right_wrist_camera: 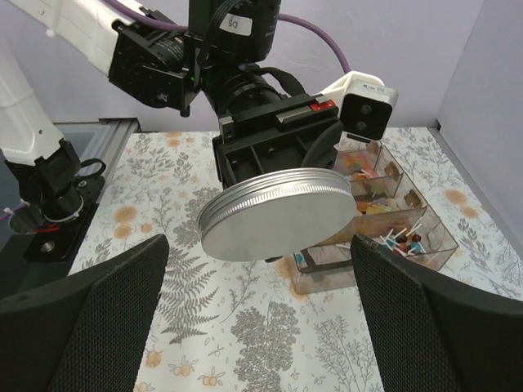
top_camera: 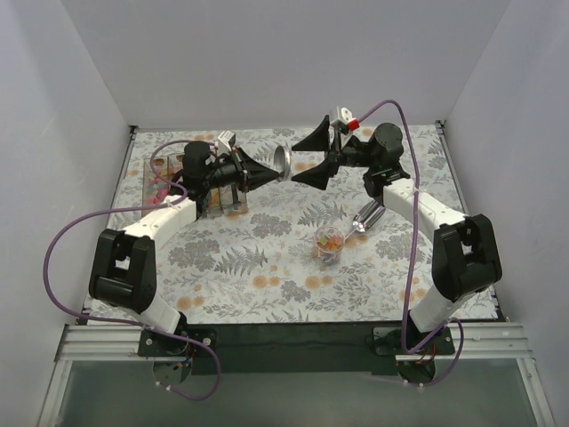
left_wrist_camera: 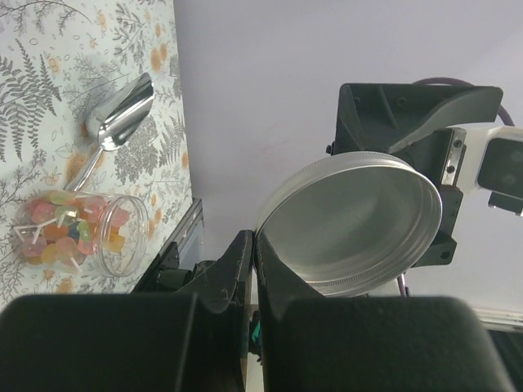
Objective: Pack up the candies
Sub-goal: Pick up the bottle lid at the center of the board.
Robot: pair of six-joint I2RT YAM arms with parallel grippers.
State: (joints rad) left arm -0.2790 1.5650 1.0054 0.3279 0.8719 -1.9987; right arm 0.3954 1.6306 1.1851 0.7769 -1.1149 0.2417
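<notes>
A round metal lid (top_camera: 283,162) (left_wrist_camera: 351,220) (right_wrist_camera: 278,214) hangs on edge above the table, with my left gripper (top_camera: 274,168) (left_wrist_camera: 256,241) shut on its rim. My right gripper (top_camera: 295,165) (right_wrist_camera: 258,269) faces it from the other side, wide open; the lid sits at the mouth of its fingers (right_wrist_camera: 90,318) without touching them. Below, a clear jar (top_camera: 329,242) (left_wrist_camera: 131,237) stands uncovered and holds candies (top_camera: 330,238) (left_wrist_camera: 69,233) in mixed colours. More candies (right_wrist_camera: 404,241) lie in a clear compartment box (top_camera: 164,182) (right_wrist_camera: 425,220).
A metal scoop (top_camera: 366,216) (left_wrist_camera: 122,122) lies on the flowered cloth just right of the jar. The compartment box stands at the table's left, under the left arm. White walls close in the back and both sides.
</notes>
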